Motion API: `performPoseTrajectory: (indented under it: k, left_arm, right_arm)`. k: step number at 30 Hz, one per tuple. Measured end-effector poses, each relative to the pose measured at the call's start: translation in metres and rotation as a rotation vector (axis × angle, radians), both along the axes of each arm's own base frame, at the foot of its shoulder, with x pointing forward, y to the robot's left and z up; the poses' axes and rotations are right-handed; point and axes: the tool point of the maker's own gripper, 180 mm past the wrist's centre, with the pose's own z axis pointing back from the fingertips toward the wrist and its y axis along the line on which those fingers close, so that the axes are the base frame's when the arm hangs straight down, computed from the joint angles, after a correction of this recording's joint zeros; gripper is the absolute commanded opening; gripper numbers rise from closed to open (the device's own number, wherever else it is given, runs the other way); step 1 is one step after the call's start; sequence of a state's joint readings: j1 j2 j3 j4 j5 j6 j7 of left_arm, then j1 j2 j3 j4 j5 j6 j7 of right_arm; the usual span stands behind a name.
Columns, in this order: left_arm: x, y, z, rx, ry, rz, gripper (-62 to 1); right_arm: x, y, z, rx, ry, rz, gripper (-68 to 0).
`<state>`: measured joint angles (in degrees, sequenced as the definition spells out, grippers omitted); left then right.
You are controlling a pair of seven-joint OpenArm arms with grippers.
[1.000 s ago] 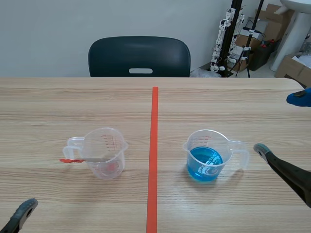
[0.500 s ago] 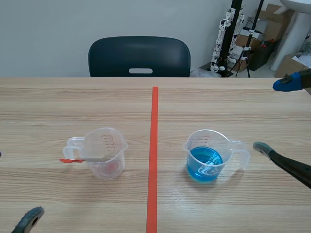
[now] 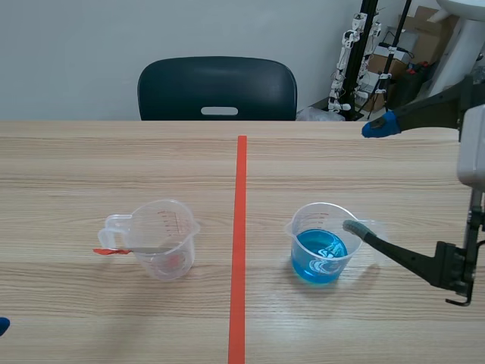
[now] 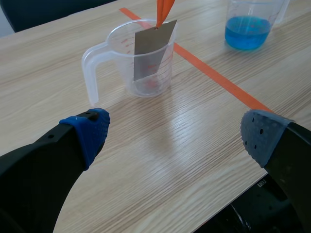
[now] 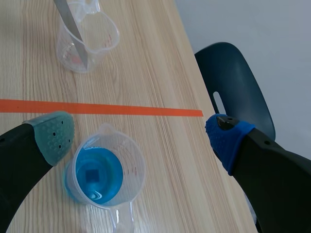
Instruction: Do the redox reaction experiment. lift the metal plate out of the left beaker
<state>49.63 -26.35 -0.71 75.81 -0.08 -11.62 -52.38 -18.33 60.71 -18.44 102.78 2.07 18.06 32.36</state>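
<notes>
See metal plate [image 4: 153,51] standing tilted inside left beaker [image 4: 119,63], upper edge leaning on the rim, orange tag [image 4: 163,9] at its top end. Not gripped by anything.

Place left beaker at 9 o'clock of the orange tape line [image 3: 240,227]. Place right beaker [image 3: 318,220], holding blue liquid [image 3: 307,265], at 3 o'clock of that line.

Find left gripper [image 4: 175,133] spread wide and empty, low over the table [image 4: 58,58], left beaker ahead of it, well apart from the plate.

Find right gripper [image 5: 138,136] spread wide too, empty, hovering above right beaker. Note grey pad [image 3: 355,226] over that beaker's 3 o'clock side in scene view; cannot tell contact.

Note dark chair [image 3: 217,87] at 12 o'clock, beyond the far table edge.
</notes>
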Motion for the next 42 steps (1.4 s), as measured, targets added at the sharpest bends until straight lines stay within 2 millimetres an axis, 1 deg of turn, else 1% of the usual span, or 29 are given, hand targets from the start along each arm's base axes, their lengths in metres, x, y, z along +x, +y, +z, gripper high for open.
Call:
performPoseTrajectory:
  k: [4, 7, 11, 14, 20, 22, 26, 28, 32, 36, 39, 42]
  left_arm:
    - [-0.013, 0.004, -0.017, -0.072, -0.010, 0.041, -4.3]
    - [-0.018, 0.006, -0.030, -0.104, -0.008, 0.067, -4.2]
    - [-0.017, 0.007, -0.044, -0.130, -0.009, 0.092, -4.1]
    - [-0.012, 0.009, -0.048, -0.148, -0.034, 0.119, -4.1]
    - [-0.001, 0.011, -0.047, -0.189, -0.112, 0.173, -4.1]
    - [0.003, 0.011, -0.044, -0.207, -0.145, 0.191, -4.1]
    - [0.008, 0.017, -0.029, -0.197, -0.265, 0.244, -4.1]
    - [0.009, 0.017, -0.028, -0.194, -0.271, 0.254, -4.1]
    - [0.010, 0.016, -0.028, -0.196, -0.276, 0.251, -4.1]
    - [0.011, 0.016, -0.018, -0.204, -0.336, 0.248, -4.1]
    - [0.015, 0.013, -0.017, -0.201, -0.341, 0.232, -4.1]
    - [0.016, 0.001, -0.019, -0.185, -0.341, 0.158, -4.1]
  right_arm:
    - [0.003, 0.017, -0.005, 0.011, -0.018, 0.047, -11.5]
    - [0.006, 0.032, -0.017, 0.013, -0.026, 0.072, -11.5]
    - [0.007, 0.054, -0.038, 0.024, -0.005, 0.105, -11.5]
    - [0.004, 0.073, -0.047, 0.038, 0.007, 0.140, -11.5]
    - [0.000, 0.108, -0.049, 0.088, 0.020, 0.204, -11.5]
    - [-0.001, 0.118, -0.051, 0.094, 0.017, 0.220, -11.5]
    - [-0.002, 0.135, -0.054, 0.106, 0.015, 0.246, -11.5]
    - [0.001, 0.141, -0.056, 0.115, 0.020, 0.245, -11.5]
    - [0.004, 0.156, -0.065, 0.109, 0.043, 0.246, -11.5]
    - [0.000, 0.170, -0.075, 0.098, 0.070, 0.260, -11.5]
    - [-0.005, 0.180, -0.075, 0.112, 0.078, 0.279, -11.5]
    - [-0.004, 0.189, -0.071, 0.121, 0.076, 0.279, -11.5]
